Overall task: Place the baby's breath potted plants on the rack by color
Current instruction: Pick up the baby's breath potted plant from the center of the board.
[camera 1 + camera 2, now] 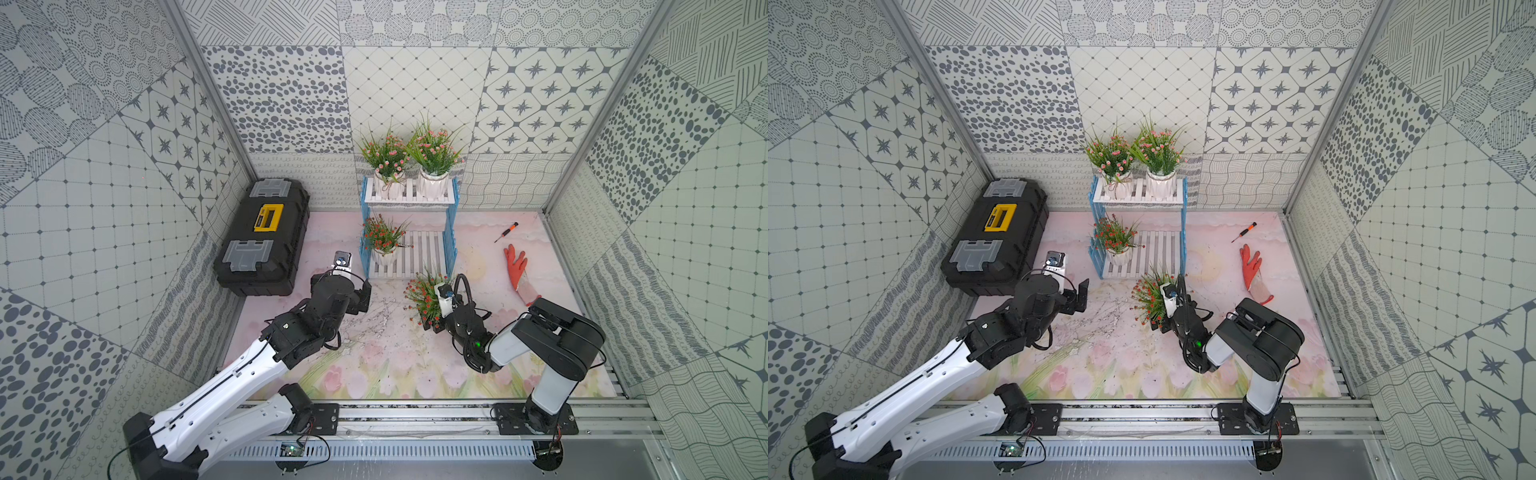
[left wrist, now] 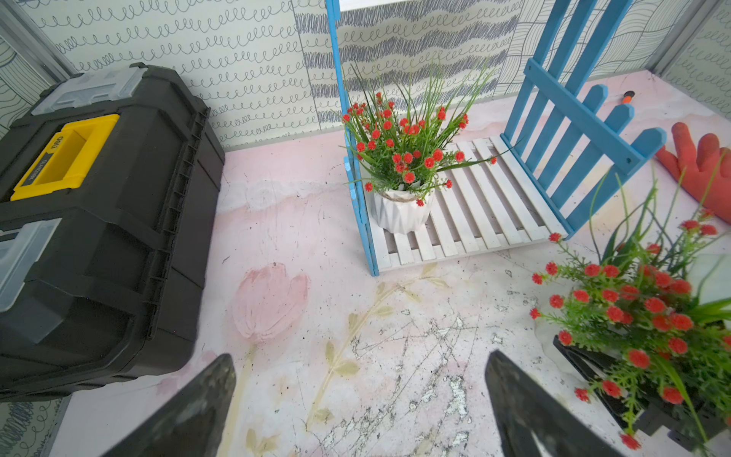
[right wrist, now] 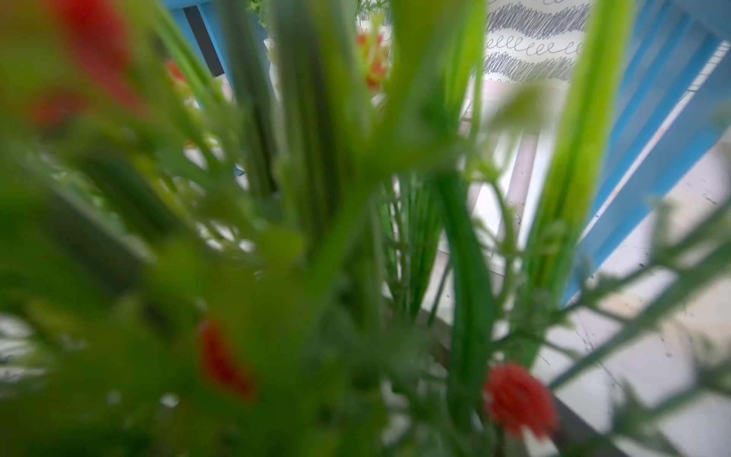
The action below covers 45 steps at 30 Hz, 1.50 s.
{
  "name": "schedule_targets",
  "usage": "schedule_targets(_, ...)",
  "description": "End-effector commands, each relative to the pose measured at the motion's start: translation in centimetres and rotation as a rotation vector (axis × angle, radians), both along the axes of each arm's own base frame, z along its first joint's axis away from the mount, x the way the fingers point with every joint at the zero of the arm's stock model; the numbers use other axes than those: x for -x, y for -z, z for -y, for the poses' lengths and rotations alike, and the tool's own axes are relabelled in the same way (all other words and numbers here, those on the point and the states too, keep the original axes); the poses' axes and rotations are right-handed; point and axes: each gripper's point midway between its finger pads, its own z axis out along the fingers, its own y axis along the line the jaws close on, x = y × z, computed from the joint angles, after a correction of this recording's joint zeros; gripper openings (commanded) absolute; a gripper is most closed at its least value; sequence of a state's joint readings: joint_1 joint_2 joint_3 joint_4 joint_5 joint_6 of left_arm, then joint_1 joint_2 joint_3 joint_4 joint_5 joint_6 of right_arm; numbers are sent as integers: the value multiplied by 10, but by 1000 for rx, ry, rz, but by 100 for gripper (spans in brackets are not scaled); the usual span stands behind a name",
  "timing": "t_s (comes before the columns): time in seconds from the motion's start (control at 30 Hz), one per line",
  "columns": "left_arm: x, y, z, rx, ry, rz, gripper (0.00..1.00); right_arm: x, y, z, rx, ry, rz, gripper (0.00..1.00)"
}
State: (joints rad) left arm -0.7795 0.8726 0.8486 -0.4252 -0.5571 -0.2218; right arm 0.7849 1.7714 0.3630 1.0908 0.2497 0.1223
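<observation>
The rack [image 1: 409, 198] [image 1: 1163, 249] stands at the back middle. Two baby's breath potted plants with pink blossoms [image 1: 384, 160] [image 1: 434, 149] share its top shelf. A red-orange one [image 1: 380, 237] [image 2: 403, 150] stands at the left of the lower shelf [image 2: 482, 213]. My right gripper [image 1: 432, 324] [image 1: 1156, 322] is open at the other red-orange plant [image 1: 422, 297] [image 2: 641, 312], just off the rack's front right corner, tilted. Foliage [image 3: 316, 198] fills the right wrist view and hides the jaws. My left gripper [image 1: 365, 295] [image 2: 360, 356] hangs open and empty, left of the rack's front.
A black-and-yellow toolbox [image 1: 264, 237] [image 2: 99, 221] lies at the back left, close to my left arm. An orange glove [image 1: 519, 272] and a small screwdriver [image 1: 506, 232] lie right of the rack. Patterned walls close in the back and both sides.
</observation>
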Motion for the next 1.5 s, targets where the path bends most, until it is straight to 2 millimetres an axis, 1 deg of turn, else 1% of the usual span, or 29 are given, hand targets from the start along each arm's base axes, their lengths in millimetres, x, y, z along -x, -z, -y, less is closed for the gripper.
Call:
schedule_targets(0.0,0,-3,-3,5,-18,-1,98,-6,-9,-6,-34,-14,41,98)
schedule_targets(0.1,1,-3,-4,11,-21,0,98,-6,-8,-5,-36,-7,45,94)
schedule_targets(0.23,2,-4,-5,14,-25,5,98,-7,-9,-4,-34,-1,41,83)
schedule_targets(0.33,2,-6,-6,19,-27,10,98,-7,-9,-3,-32,2,37,78)
schedule_targets(0.47,3,-7,-8,23,-30,13,98,-6,-9,-4,-29,-7,39,65)
schedule_targets(0.5,5,-3,-10,6,-31,-3,98,-7,-12,-4,-33,-5,46,64)
schedule_targets(0.67,6,-3,-12,3,-37,0,98,-6,-32,-4,-45,-6,70,59)
schedule_targets(1.03,5,0,-12,3,-37,-1,98,-4,-100,-7,-105,-29,143,60)
schedule_targets(1.13,6,1,-12,7,-37,1,98,-8,-111,-12,-104,-32,143,60)
schedule_targets(1.23,7,2,-14,8,-43,4,98,-17,-119,-19,-101,-38,159,61)
schedule_targets(1.27,7,1,-14,11,-44,7,98,-20,-119,-19,-102,-34,162,62)
schedule_targets(1.33,8,2,-15,14,-45,5,98,-33,-130,-26,-123,-37,177,62)
schedule_targets(1.47,11,1,-19,27,-54,8,98,-59,-138,-32,-148,-25,202,62)
